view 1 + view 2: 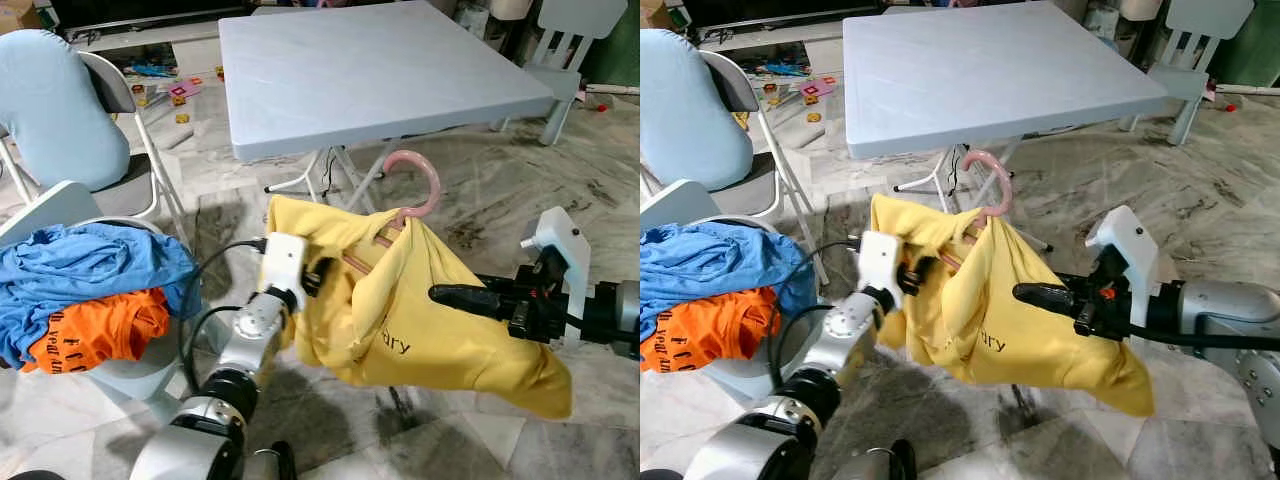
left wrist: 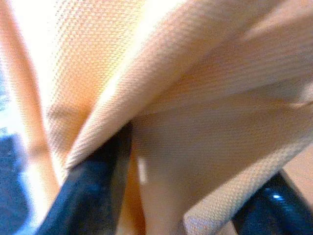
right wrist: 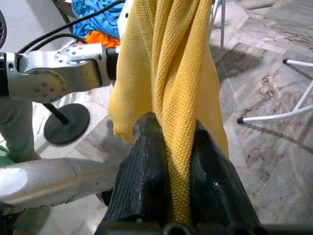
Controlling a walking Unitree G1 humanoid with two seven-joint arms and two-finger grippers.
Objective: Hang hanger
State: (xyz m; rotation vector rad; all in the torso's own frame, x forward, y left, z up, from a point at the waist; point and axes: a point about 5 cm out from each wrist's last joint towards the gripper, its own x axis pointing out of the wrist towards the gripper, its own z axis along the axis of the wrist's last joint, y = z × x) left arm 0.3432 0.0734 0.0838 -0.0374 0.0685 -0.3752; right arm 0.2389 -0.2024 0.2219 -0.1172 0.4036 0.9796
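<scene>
A yellow shirt (image 1: 420, 310) on a pink hanger (image 1: 415, 185) hangs in the air before the grey table (image 1: 370, 70), the left gripper (image 1: 318, 275) pinching its fabric on one side and the right gripper (image 3: 168, 181) clamped on a bunched fold (fingers pressed together) on the other.

Held up over the marble floor (image 1: 1200, 190): a yellow shirt (image 1: 1030, 330) draped on a pink hanger (image 1: 992, 180), hook poking out the top, just in front of the grey table (image 1: 990, 70). Left hand (image 1: 915, 272) buried in the cloth at one shoulder, right hand (image 1: 1040, 294) pinching a fold from the opposite side, black fingers closed on fabric. Off to the left, a blue garment (image 1: 710, 265) heaped over an orange one (image 1: 700, 325) beside a folding chair (image 1: 700, 100), white chair (image 1: 1185, 60) far right, toys (image 1: 805, 95) scattered behind.
</scene>
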